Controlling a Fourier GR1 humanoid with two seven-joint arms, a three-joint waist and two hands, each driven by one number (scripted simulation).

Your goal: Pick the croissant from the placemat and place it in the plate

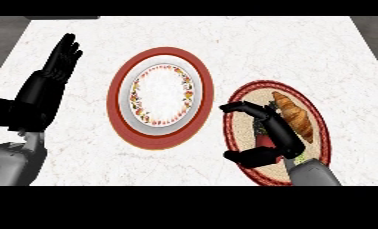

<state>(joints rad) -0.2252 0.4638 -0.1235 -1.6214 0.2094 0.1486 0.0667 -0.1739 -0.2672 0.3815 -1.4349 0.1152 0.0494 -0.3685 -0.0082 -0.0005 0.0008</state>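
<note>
— Where is the croissant [294, 115] from you?

— On the placemat [247, 165], at its right side, just right of my right hand [275, 133]. Its long axis runs from far-left to near-right, slightly slanted.

— And the hand itself?

— It hangs over the middle of the placemat, forearm coming in from the near edge. Fingers and thumb are spread and half curled, opening toward the left, with something dark green and red between them. So the back of my fingers lies beside the croissant, not the palm.

— Which hand should take it?

— The right, I judge; it is just beside it. My left hand [52, 80] rests well apart at the left edge, fingers straight and pointing far, holding nothing.

— And the plate [130, 115]?

— Left of the placemat, between my two hands. I would have to shift right and turn over the croissant first.
</note>
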